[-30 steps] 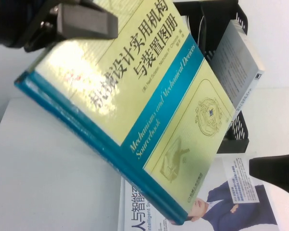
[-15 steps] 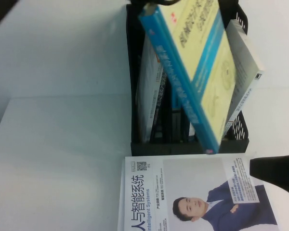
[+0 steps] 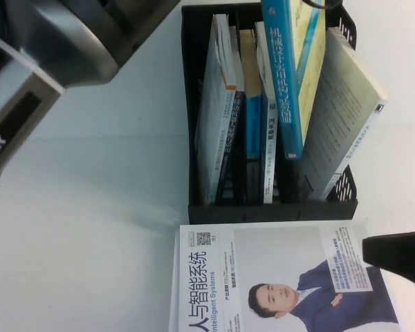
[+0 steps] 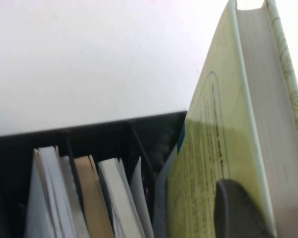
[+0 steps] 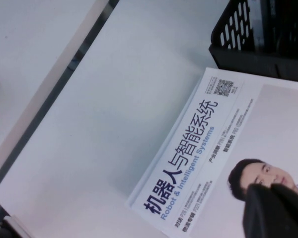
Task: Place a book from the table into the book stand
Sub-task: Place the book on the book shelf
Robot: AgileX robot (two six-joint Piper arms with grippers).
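The pale yellow-green book with the blue spine hangs upright, spine toward the camera. Its lower end is in the right part of the black book stand, between a white-spined book and a leaning grey book, and it ends higher than theirs. My left gripper is shut on this book; one dark finger presses its cover and the other is hidden behind it. My right gripper is shut and empty, low over the right edge of the white portrait book; it also shows in the right wrist view.
My left arm fills the high view's top left, close to the camera. The stand's left and middle compartments hold several upright books. The white table lies bare to the left of the stand and the portrait book.
The yellow-green book has swung from a tilt near the camera to upright and come down into the stand's right part. My left arm now shows at the top left. The right gripper has stayed put.
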